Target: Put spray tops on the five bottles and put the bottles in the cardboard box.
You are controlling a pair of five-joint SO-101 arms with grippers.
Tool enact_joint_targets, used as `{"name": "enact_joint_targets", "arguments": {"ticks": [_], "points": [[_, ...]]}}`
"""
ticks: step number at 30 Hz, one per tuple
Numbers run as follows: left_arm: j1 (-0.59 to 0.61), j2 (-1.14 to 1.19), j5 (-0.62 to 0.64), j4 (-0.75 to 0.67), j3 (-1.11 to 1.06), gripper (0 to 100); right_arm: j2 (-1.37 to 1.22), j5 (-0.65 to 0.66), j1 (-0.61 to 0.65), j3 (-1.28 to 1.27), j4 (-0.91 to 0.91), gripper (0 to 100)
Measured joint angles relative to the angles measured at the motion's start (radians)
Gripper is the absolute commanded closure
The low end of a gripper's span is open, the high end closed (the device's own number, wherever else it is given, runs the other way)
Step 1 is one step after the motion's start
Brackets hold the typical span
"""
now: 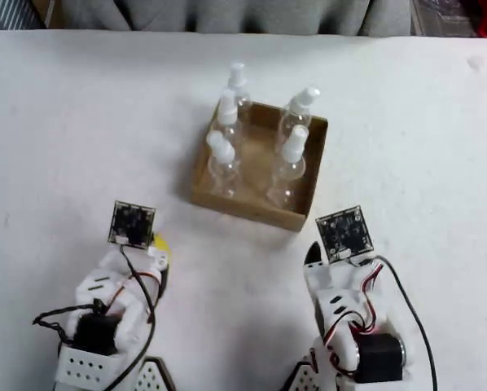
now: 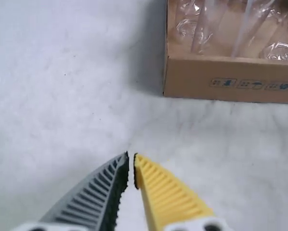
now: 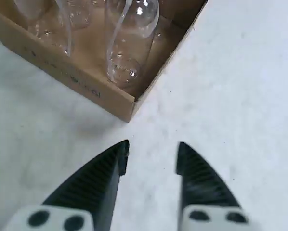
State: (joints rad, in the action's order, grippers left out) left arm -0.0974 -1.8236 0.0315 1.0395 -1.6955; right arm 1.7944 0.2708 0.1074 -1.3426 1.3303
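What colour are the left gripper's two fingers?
Left gripper: one finger grey, one yellow; left wrist view shows it best.

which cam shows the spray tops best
The high view: all five white spray tops stand clear on the bottles in the box. Both wrist views catch the bottles' clear bodies inside the box, cropped below the tops.

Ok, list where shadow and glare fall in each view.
High view: the white table is lit brightly and evenly, the cardboard box casts little shadow, and the clear bottles look faint inside it. Left wrist view: a dark shadow lies on the table beside the box's side wall. Right wrist view: bright glints sit on the nearest bottle, with a soft shadow along the box's wall.
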Motion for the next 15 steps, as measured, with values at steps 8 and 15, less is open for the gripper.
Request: {"name": "enact_joint_targets", "arguments": {"ticks": [8,15], "points": [[0.0,0.0,0.0,0.0,0.0,98,-0.002,0.0,-0.025,-0.184,-0.104,94.7],[0.0,0.0,0.0,0.146,0.0,98,-0.002,0.0,-0.034,-0.336,-0.107,94.7]]}}
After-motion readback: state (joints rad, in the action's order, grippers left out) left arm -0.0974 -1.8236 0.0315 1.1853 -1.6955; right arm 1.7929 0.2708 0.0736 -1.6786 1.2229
